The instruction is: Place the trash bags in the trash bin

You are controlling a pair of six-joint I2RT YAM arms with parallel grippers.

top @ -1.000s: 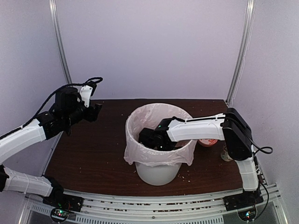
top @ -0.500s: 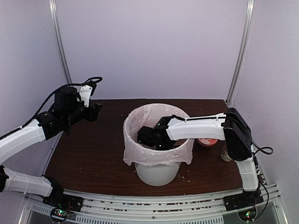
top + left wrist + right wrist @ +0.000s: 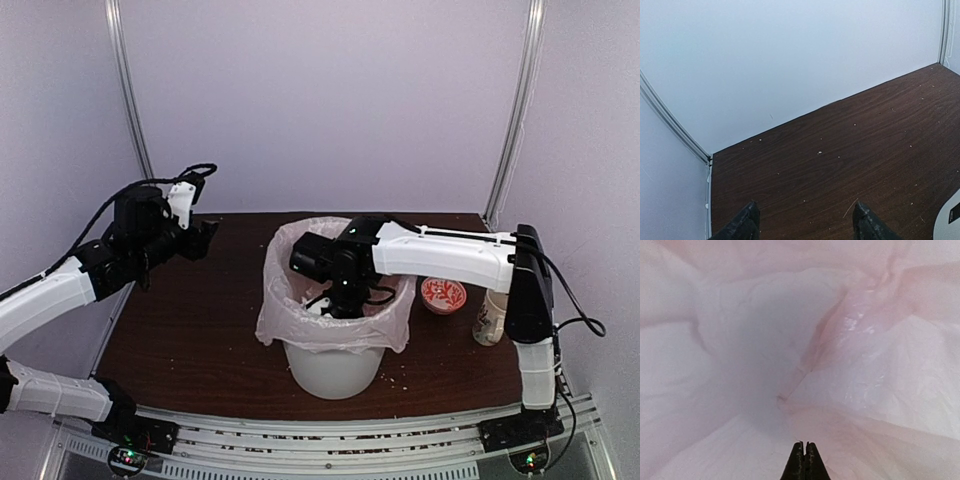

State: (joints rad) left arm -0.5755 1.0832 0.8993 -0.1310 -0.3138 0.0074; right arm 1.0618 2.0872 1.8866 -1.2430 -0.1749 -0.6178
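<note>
The tall white trash bin [image 3: 335,368] stands in the middle of the brown table. The pale-pink trash bag [image 3: 290,325] lines it and hangs crinkled over the rim. My right gripper [image 3: 338,303] points down inside the bin. In the right wrist view its fingertips [image 3: 804,452] are pressed together with nothing between them, just above the bag's folded pink inside [image 3: 855,355]. My left gripper [image 3: 205,238] is held up at the left, away from the bin. In the left wrist view it [image 3: 805,220] is open and empty over the bare table [image 3: 850,150].
A small red-and-white floral bowl [image 3: 443,295] sits on the table right of the bin, and a pale cup [image 3: 490,318] stands by the right edge. Metal frame posts [image 3: 516,110] and white walls close in the back and sides. Small crumbs dot the tabletop.
My right arm has risen and shifted right, its wrist now pointing down into the bin. The bag's draped edge has shifted slightly left. The floral bowl has come further into view. The left arm holds still.
</note>
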